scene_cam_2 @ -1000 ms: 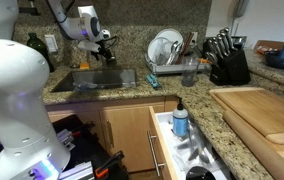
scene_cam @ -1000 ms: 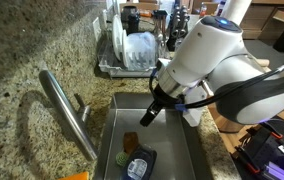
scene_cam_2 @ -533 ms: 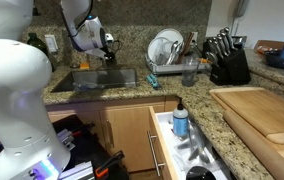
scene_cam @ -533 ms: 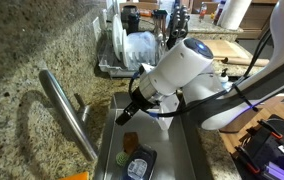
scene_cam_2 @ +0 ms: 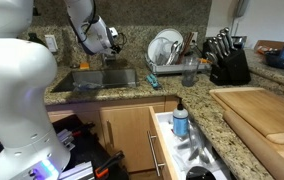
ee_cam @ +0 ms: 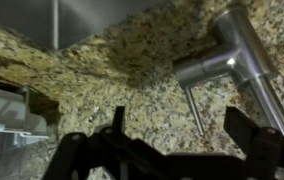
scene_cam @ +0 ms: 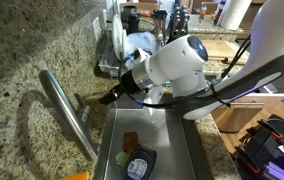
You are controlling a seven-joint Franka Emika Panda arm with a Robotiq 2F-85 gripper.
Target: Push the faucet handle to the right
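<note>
The faucet handle is a slim steel lever hanging from the faucet body, with the thick spout beside it. In the wrist view my gripper is open, its two dark fingers either side of the handle's tip and apart from it. In an exterior view the gripper hovers over the sink's back edge, just right of the handle and the long spout. It also shows small above the sink in an exterior view.
The steel sink holds a sponge and a dark dish. A dish rack with plates stands behind it. Granite counter surrounds the faucet. A knife block, a cutting board and an open drawer with a blue bottle lie further off.
The arm has swung from above the sink basin toward the faucet. The open gripper now sits close beside the handle. The handle has not moved.
</note>
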